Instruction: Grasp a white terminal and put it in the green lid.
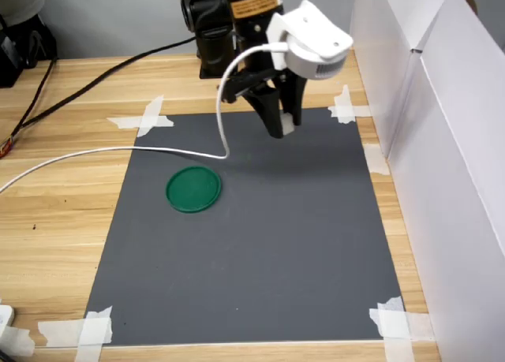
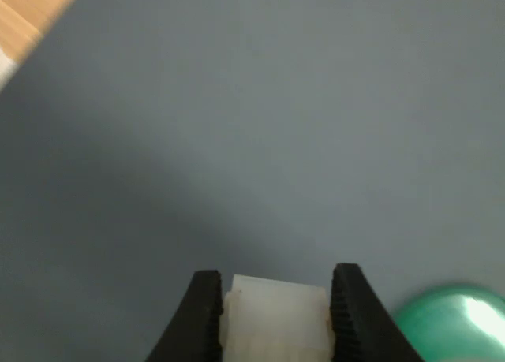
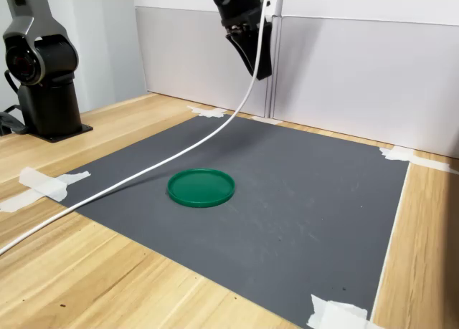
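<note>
My gripper [image 2: 274, 315] is shut on the white terminal [image 2: 276, 319], a small blocky plastic piece held between the two black serrated fingers [image 2: 197, 315]. In the first exterior view the gripper [image 1: 282, 125] hangs in the air above the far part of the grey mat, with the terminal [image 1: 289, 128] showing as a pale speck at the fingertips. The green lid [image 1: 193, 188] lies flat on the mat, nearer the camera and toward the first exterior view's left of the gripper. The second exterior view shows the lid [image 3: 201, 187] with nothing in it and the gripper [image 3: 262, 67] high above the mat.
The grey mat [image 1: 260, 244] is taped at its corners to a wooden table. A white cable [image 1: 118, 151] trails from the wrist across the mat's far left corner. White panels [image 1: 442, 141] wall in the first exterior view's right. A second black arm base [image 3: 43, 71] stands at the second exterior view's left.
</note>
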